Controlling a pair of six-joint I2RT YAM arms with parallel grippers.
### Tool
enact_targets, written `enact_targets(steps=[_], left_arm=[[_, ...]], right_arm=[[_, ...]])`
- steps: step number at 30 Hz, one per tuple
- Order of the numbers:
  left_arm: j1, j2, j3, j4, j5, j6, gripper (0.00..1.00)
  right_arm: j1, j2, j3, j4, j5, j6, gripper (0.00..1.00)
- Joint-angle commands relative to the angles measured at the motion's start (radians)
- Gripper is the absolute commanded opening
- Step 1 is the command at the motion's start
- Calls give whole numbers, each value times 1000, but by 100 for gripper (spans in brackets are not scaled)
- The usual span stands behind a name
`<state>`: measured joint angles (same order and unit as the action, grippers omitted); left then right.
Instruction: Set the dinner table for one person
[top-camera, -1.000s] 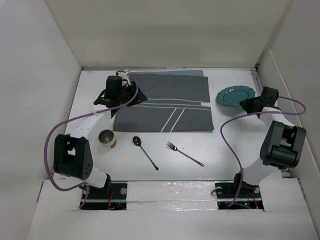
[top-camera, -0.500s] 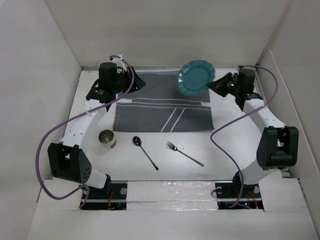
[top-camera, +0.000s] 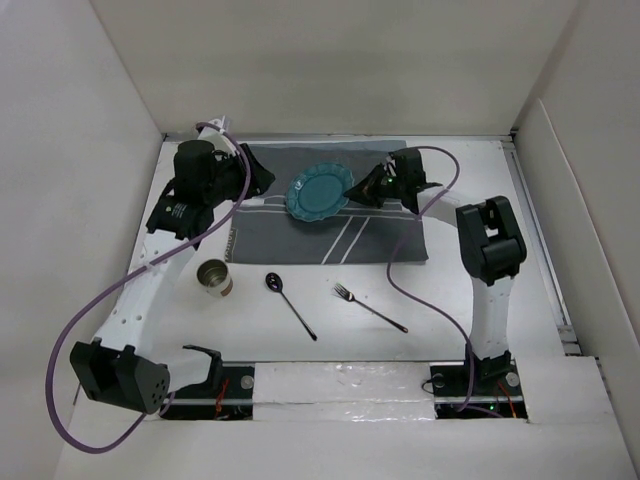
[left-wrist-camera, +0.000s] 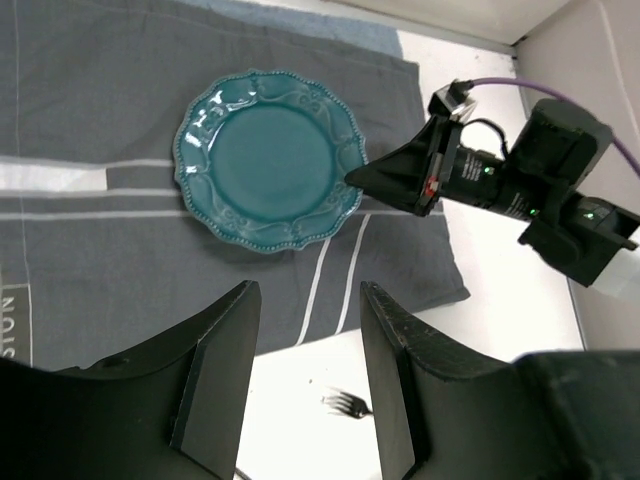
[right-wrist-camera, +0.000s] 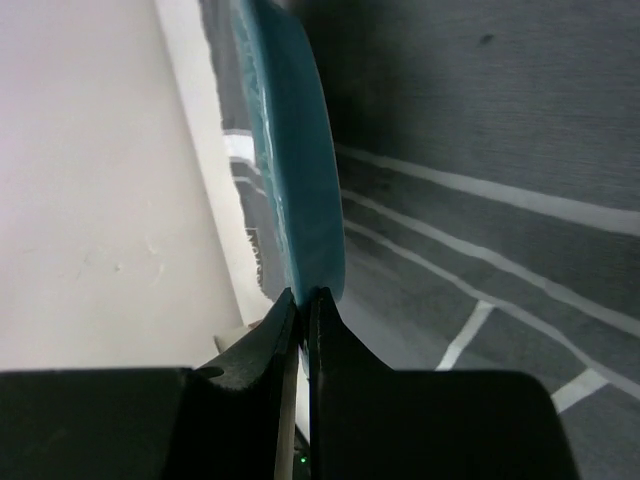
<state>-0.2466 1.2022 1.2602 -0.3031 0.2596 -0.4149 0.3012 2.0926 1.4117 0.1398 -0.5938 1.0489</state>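
White dinner table (top-camera: 450, 290) w/ grey placemat (top-camera: 290, 240); R hand (right-wrist-camera: 303, 305) tight on teal plate (top-camera: 320, 192), L hand (left-wrist-camera: 305, 295) spread.

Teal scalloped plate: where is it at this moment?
In the top view, the teal scalloped plate is over the dark grey striped cloth placemat, its right rim pinched by the right claw.

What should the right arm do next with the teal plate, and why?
Probably lower the plate flat and open the right gripper: its fingers pinch the rim over the placemat, and whether the plate touches it isn't clear.
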Motion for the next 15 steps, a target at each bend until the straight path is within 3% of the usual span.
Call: enact_targets(steps=[1,8,15], left_arm=[[4,-30,-25,-13,-28,18,41],[4,-20,-33,-11,-29,16,41],[4,-4,5,-24,-49,36,42]], right_arm=[[-2,-65,56,216,-28,63,0],[-11,-29,-11,167,18,42,0],[-11,-9,21,-96,72,-90,37]])
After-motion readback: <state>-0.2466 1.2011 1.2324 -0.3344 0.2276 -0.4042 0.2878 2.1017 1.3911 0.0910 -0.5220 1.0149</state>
